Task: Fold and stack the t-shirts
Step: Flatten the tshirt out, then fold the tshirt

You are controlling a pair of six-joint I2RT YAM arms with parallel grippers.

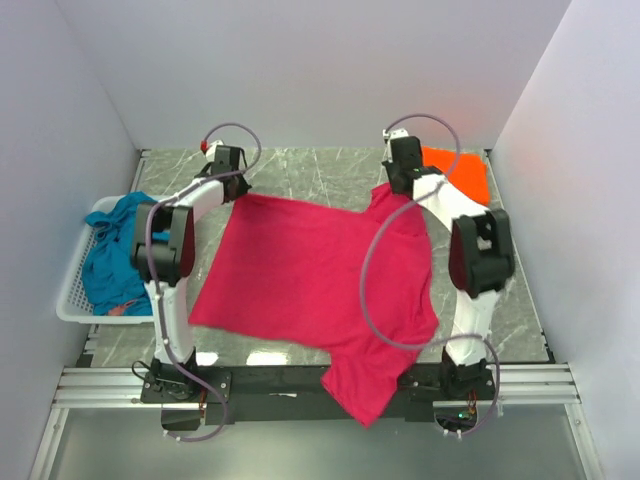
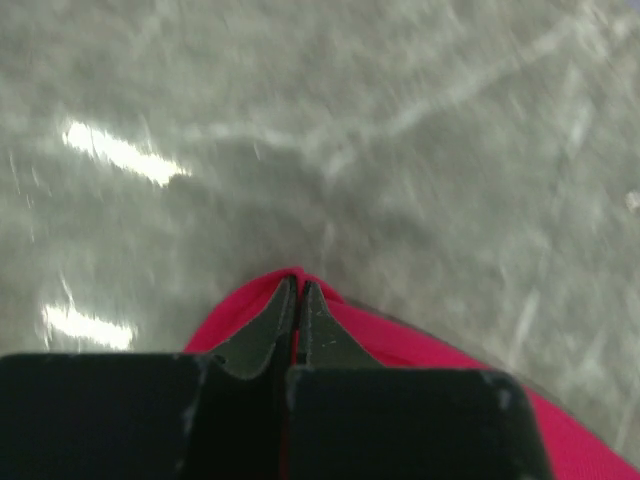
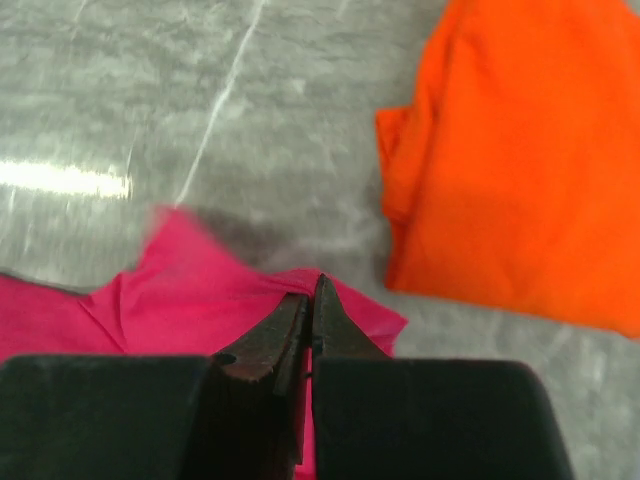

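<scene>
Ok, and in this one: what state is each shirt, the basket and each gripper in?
magenta t-shirt: unfolded, spread across the table, far corners pinched, near end hanging over the table edge.
orange t-shirt: folded, lying far right, untouched.
teal t-shirt: crumpled in the basket.
basket: upright at the left, holding the teal t-shirt.
left gripper: shut on the magenta t-shirt.
right gripper: shut on the magenta t-shirt.

The top external view looks steeply down from high behind the near edge of the desk (image 1: 300, 170), taking in its whole surface. Each wrist view sits close behind its own tool, with the left end effector (image 2: 298, 290) and the right end effector (image 3: 312, 288) at bottom centre, facing the desk ahead. All three views share the magenta t-shirt (image 1: 300, 270). The top and right wrist views share the orange t-shirt (image 3: 520, 170).
</scene>
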